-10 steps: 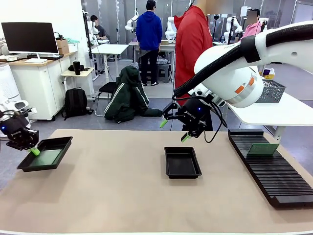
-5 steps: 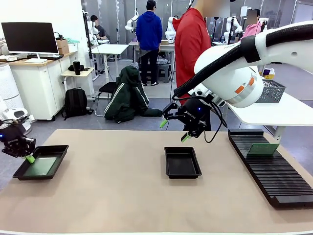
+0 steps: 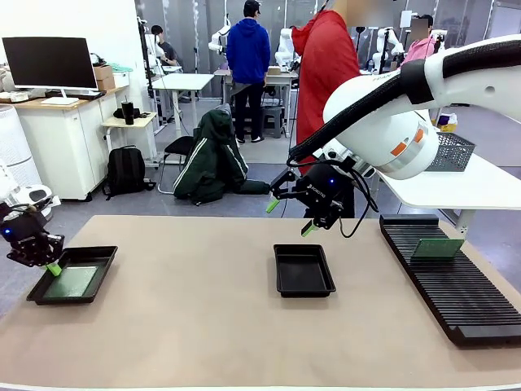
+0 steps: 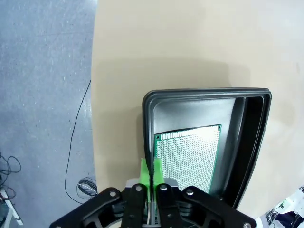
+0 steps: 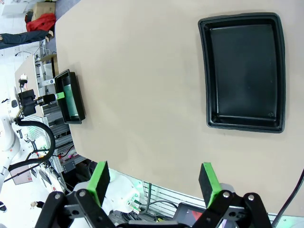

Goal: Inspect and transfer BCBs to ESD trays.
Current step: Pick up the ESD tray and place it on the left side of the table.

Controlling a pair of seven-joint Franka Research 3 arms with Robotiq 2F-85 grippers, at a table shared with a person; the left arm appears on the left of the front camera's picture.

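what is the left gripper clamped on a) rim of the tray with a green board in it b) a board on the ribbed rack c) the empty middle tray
A: the left gripper is shut on the rim of the tray that holds the green board.

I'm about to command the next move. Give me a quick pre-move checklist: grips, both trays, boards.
1. Left gripper shut on the rim of the left ESD tray: ok.
2. BCB lying flat on that tray's floor: ok.
3. Left ESD tray fully set down on the table: cannot tell; it sits close to the table's left edge.
4. Right gripper open and holding nothing, above the middle ESD tray: ok.
5. Middle ESD tray empty, ready for a board: ok.
6. Second BCB waiting on the slotted rack: ok.
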